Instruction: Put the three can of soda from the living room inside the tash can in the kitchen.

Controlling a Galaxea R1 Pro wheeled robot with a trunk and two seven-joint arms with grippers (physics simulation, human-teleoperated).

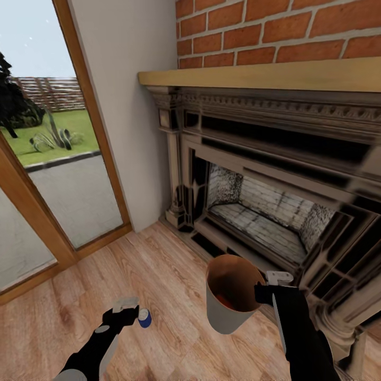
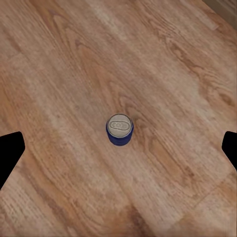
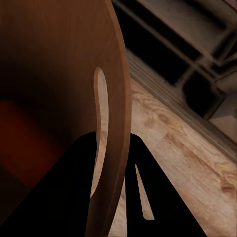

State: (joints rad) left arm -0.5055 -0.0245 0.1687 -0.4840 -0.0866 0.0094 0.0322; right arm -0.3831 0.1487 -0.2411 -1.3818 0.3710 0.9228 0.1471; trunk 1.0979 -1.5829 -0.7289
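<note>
Directly below the wide-spread fingers of the left gripper (image 2: 118,148), the dark blue can of soda (image 2: 119,130) stands upright on the wood floor (image 2: 59,64), its silver top facing the wrist camera. Rightward of that can, toward the fireplace (image 1: 264,211), the right gripper (image 1: 267,292) pinches the tash can (image 1: 227,312) by its rim, and something orange-red, probably another can, lies inside.

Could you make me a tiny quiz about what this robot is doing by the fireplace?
1. True or false: the blue soda can stands upright on the wood floor.
2. The right gripper pinches what? A) trash can rim B) mantel C) door frame
3. The left gripper, above the can, is ____.

Key: 1 true; 2 A; 3 open.
</note>
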